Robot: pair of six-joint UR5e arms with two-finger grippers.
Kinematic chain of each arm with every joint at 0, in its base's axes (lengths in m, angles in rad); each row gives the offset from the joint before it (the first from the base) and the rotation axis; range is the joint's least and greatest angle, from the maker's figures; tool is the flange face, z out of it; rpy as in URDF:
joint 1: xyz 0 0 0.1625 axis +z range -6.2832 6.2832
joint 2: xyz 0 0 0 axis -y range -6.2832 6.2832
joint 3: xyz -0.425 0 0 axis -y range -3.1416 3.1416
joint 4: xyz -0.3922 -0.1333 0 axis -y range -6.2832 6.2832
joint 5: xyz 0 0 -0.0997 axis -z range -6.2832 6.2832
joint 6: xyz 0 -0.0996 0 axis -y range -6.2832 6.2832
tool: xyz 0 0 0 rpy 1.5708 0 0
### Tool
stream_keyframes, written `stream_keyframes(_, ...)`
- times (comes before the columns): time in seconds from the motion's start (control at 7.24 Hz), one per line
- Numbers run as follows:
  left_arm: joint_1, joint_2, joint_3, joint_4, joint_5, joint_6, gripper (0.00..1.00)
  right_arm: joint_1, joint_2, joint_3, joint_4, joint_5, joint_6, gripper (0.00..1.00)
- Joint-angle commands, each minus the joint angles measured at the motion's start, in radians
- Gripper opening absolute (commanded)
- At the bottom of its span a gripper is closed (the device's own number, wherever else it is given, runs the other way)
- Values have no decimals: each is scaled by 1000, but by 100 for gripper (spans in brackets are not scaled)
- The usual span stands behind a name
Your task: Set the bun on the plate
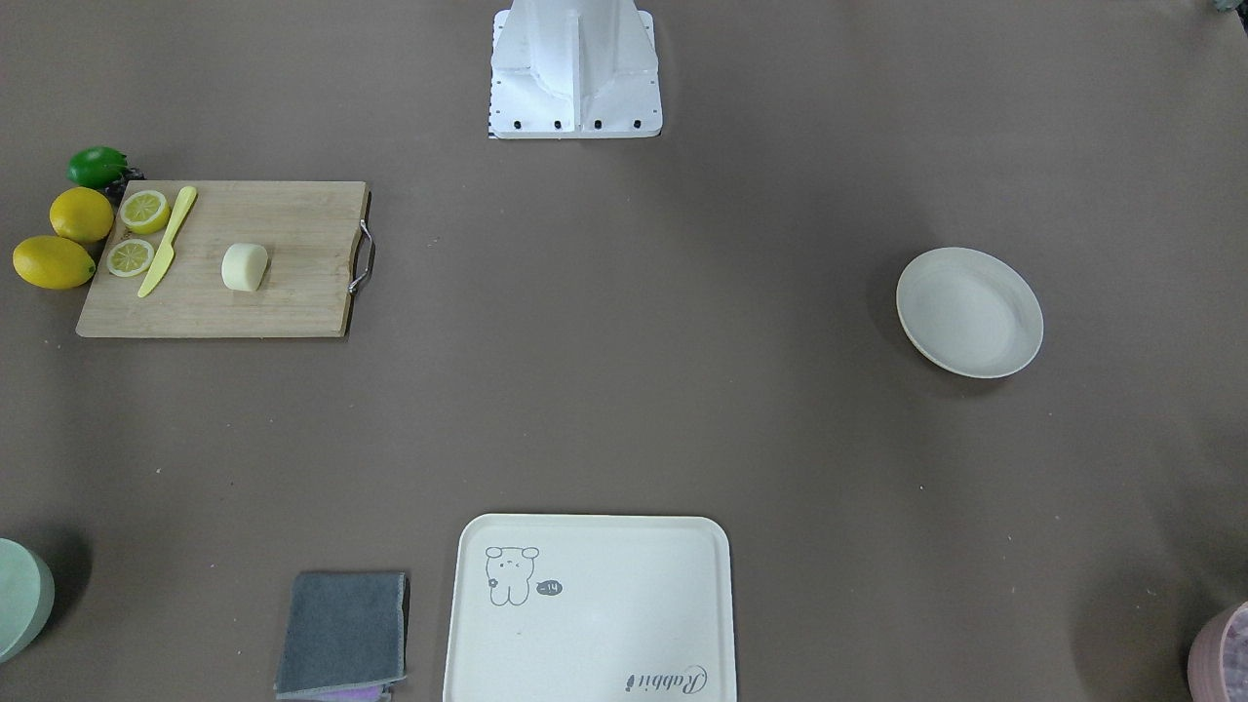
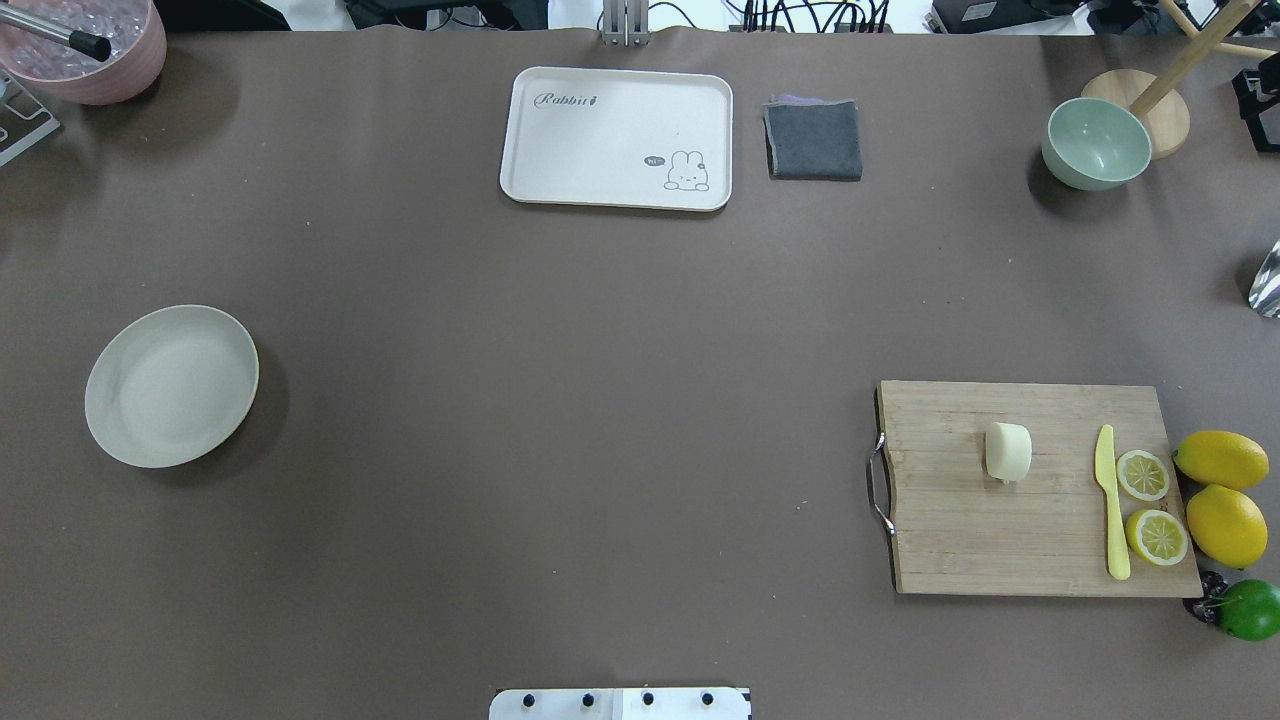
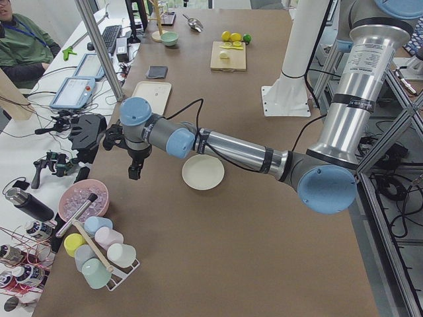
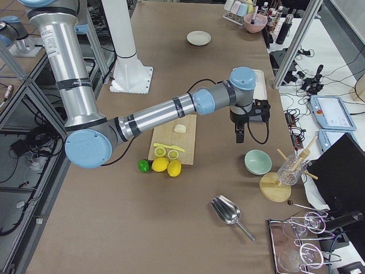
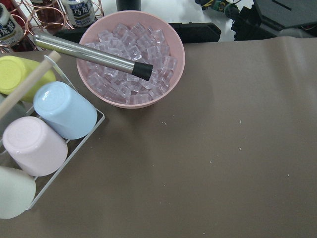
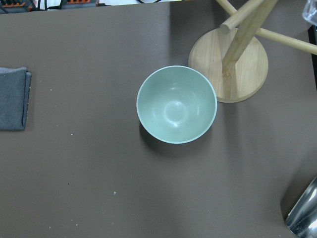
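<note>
The bun [image 2: 1007, 452] is a pale cream cylinder lying on a wooden cutting board [image 2: 960, 530] on the table's right side; it also shows in the front view [image 1: 244, 266]. The plate [image 2: 171, 385], round and off-white, sits bare on the left side [image 1: 969, 312]. My left gripper [image 3: 134, 173] hangs past the plate near the far left corner, seen only in the left side view. My right gripper [image 4: 238, 137] hangs beyond the board near the green bowl, seen only in the right side view. I cannot tell whether either is open or shut.
A yellow knife [image 2: 1110, 500], lemon halves [image 2: 1142, 475], whole lemons [image 2: 1222, 458] and a lime [image 2: 1250, 609] lie at the board's right end. A cream tray [image 2: 616, 137], grey cloth [image 2: 813, 139], green bowl [image 6: 176, 104], pink ice bowl [image 5: 131, 57] and cup rack [image 5: 49, 129] line the far edge.
</note>
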Motion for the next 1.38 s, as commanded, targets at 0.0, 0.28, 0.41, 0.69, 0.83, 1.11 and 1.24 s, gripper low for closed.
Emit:
stream_keyframes(0.0, 54, 5, -4, -5, -5, 4, 98, -42, 40, -7, 0, 0, 53, 100)
stream_keyframes(0.28, 147, 30, -1, -44, -4, 4, 98, -65, 57, -7, 0, -2, 66, 100)
stream_keyframes(0.41, 181, 68, 3, -105, -4, 4, 98, -71, 69, -8, 0, -9, 64, 100)
stream_keyframes(0.69, 232, 141, 19, -219, -4, 5, 98, -79, 80, -5, 0, -28, 64, 100)
stream_keyframes(0.83, 275, 154, 34, -264, 7, 13, 98, -80, 83, -7, 0, -37, 66, 100)
stream_keyframes(1.11, 313, 175, 46, -279, 7, 59, 96, -85, 83, 2, 0, -61, 67, 100)
stream_keyframes(1.24, 316, 183, 48, -276, 7, 86, 88, -85, 82, 9, 0, -61, 67, 100)
